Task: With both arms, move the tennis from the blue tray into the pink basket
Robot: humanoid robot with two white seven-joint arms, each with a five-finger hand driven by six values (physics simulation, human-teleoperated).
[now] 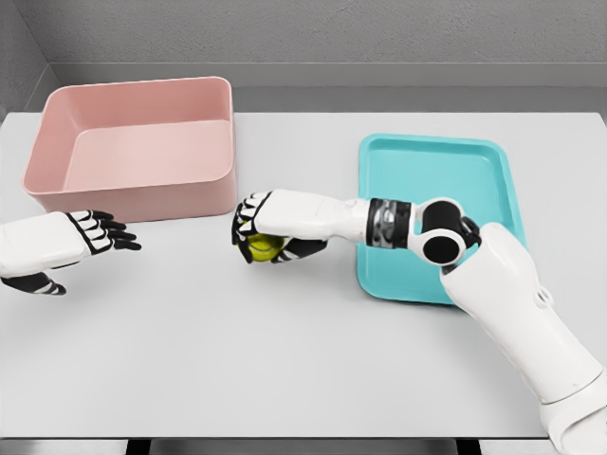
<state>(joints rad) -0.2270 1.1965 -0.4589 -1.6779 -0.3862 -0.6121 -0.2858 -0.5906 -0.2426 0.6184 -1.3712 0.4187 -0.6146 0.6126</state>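
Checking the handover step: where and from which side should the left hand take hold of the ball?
The right hand wraps the ball from above and the right, leaving its lower left face bare. The open left hand would probably best cup that face, coming in from the left.

- The right arm, lower right of the frame, has smooth glossy white shells, widest at the bottom corner.
- Its elbow joint is a round white housing with a black disc on its face.
- A ribbed metallic grey band edged in black rings the forearm, right of centre.
- The right hand is white-backed with black fingers and black finger joints.
- The left hand, at the left edge, shows the same white plates over black fingers, on a white forearm.
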